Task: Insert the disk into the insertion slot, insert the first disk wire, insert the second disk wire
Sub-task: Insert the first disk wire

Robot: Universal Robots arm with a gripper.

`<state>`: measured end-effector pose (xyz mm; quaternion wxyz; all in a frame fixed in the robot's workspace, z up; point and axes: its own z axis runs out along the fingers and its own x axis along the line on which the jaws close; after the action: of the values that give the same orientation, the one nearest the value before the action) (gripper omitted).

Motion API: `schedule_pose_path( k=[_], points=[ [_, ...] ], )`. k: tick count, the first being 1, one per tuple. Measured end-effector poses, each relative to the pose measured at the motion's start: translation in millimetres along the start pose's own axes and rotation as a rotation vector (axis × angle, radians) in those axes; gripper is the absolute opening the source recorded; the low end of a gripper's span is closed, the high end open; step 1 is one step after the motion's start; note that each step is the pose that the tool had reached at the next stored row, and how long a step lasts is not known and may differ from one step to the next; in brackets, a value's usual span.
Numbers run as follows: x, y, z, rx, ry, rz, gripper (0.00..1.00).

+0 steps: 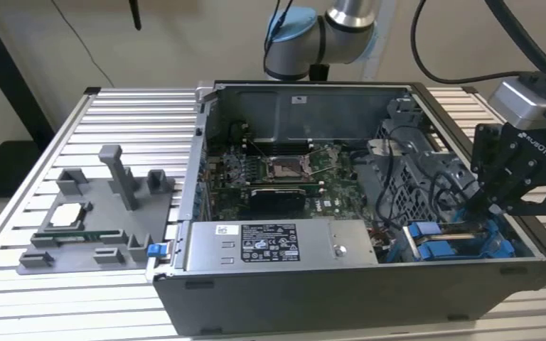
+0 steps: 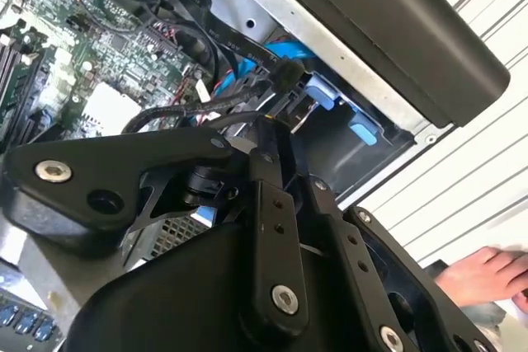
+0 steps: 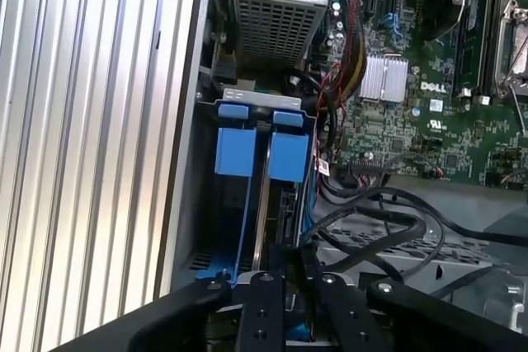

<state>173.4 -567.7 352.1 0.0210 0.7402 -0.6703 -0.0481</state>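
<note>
An open computer case (image 1: 349, 284) lies on the slatted table. At its front right corner the disk in its blue carrier (image 1: 441, 250) (image 3: 289, 157) (image 2: 318, 92) sits down in the insertion slot of the grey drive cage (image 3: 429, 255), beside another blue carrier (image 3: 235, 151). My black gripper (image 1: 489, 207) (image 2: 268, 133) (image 3: 290, 255) reaches into that corner, right above the carriers. Its fingers are shut with the end of a black disk wire (image 2: 190, 119) between the tips. A second black connector (image 2: 285, 77) on a wire hangs just past the fingertips, by the disk's end.
The motherboard with its square CPU socket (image 1: 284, 168) fills the case's middle, and the power supply (image 1: 268, 245) lies along the front. Loose black cables (image 3: 371, 220) loop over the cage. A grey fixture (image 1: 93, 227) with a chip stands on the exterior view's left. A hand (image 2: 487, 274) rests on the table.
</note>
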Motion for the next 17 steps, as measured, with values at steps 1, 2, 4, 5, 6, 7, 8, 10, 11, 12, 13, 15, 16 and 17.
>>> schedule_pose_path(
  k=[1, 2, 4, 5, 6, 7, 8, 10, 11, 12, 13, 15, 16, 17],
  points=[
    [0.0, -0.1, -0.1, 0.0002, -0.0011, 0.000, 0.00],
    [-0.1, -0.1, 0.0, 0.0002, -0.0013, 0.000, 0.00],
    [-0.2, -0.2, 0.4, 0.0008, -0.0018, 0.000, 0.00],
    [-0.3, -0.3, 1.0, 0.0036, -0.0016, 0.000, 0.00],
    [-0.3, -0.3, 1.5, 0.0075, -0.0012, 0.001, 0.00],
    [-0.4, -0.4, 2.2, 0.0119, -0.0009, 0.003, 0.00],
    [-0.5, -0.3, 2.8, 0.0163, -0.0008, 0.006, 0.00],
    [-1.1, 0.1, 4.0, 0.0223, -0.0008, 0.013, 0.00],
    [-1.3, 0.5, 4.5, 0.0233, -0.0011, 0.017, 0.00],
    [-1.6, 0.9, 4.9, 0.0243, -0.0013, 0.021, 0.00],
    [-1.7, 1.2, 5.4, 0.0253, -0.0015, 0.024, 0.00],
    [-1.8, 1.3, 6.3, 0.0275, -0.0013, 0.037, 0.00],
    [-1.7, 1.3, 6.6, 0.0287, -0.0007, 0.041, 0.00],
    [-1.7, 1.3, 6.9, 0.0298, 0.0001, 0.047, 0.00]
  ],
)
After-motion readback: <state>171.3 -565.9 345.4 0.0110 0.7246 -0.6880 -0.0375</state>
